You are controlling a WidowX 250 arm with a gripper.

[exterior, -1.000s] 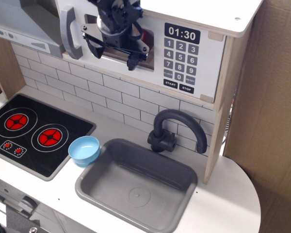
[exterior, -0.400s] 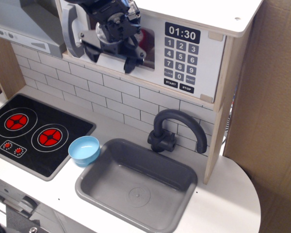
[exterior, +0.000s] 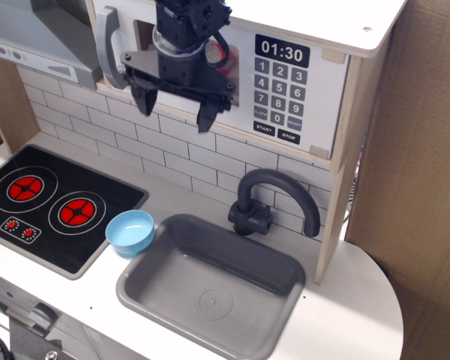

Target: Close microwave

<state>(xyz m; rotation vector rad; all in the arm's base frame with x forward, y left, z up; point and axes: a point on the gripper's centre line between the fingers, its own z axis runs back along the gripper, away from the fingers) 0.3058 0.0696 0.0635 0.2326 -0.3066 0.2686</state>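
The microwave (exterior: 281,94) sits in the upper cabinet, with a black keypad and a clock reading 01:30. Its white door (exterior: 139,88) lies flat against the front, with the grey bar handle (exterior: 109,49) at its left edge. My gripper (exterior: 174,107) hangs in front of the door and hides most of the window. It is open and empty, with one fingertip (exterior: 142,99) on the left and the other on the right at the door's lower edge. I cannot tell whether it touches the door.
A grey range hood (exterior: 37,37) is at the upper left. A black stove (exterior: 56,206) is at the left. A light blue bowl (exterior: 130,231) stands beside the grey sink (exterior: 210,289). A dark faucet (exterior: 274,199) rises behind the sink. A cardboard wall (exterior: 427,172) is at the right.
The door has swung from slightly ajar to flat against the front. My gripper has turned to point down and moved slightly down and away from the window, its fingers still spread.
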